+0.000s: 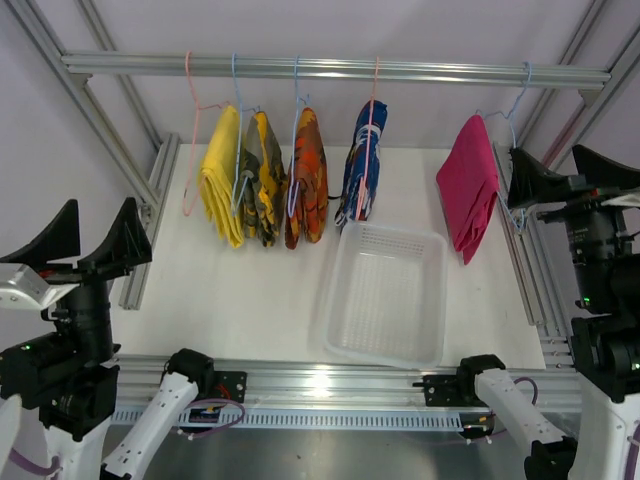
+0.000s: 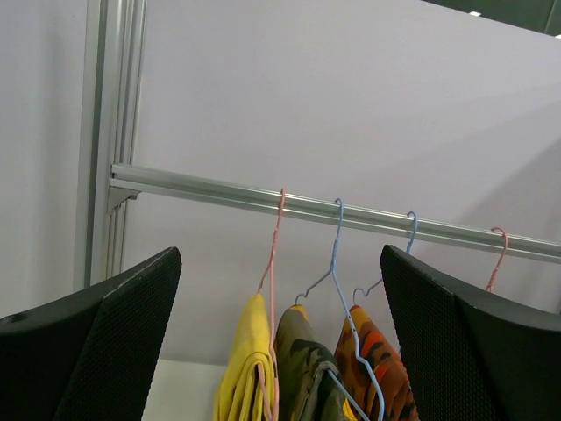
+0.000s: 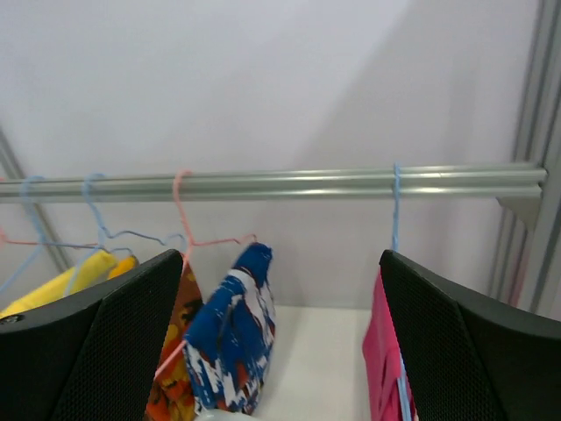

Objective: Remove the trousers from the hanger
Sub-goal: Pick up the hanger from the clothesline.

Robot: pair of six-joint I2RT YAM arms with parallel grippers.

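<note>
Several trousers hang folded over wire hangers on the metal rail. From left to right they are plain yellow, olive camouflage, orange camouflage, blue patterned and, set apart, magenta. My left gripper is raised at the near left, open and empty, well short of the yellow pair. At the right my right gripper is open and empty just beside the magenta pair. Its view also frames the blue pair.
A clear plastic basket lies on the white table below the blue and magenta pairs. Aluminium frame posts run along both sides of the table, and a white wall stands behind the rail.
</note>
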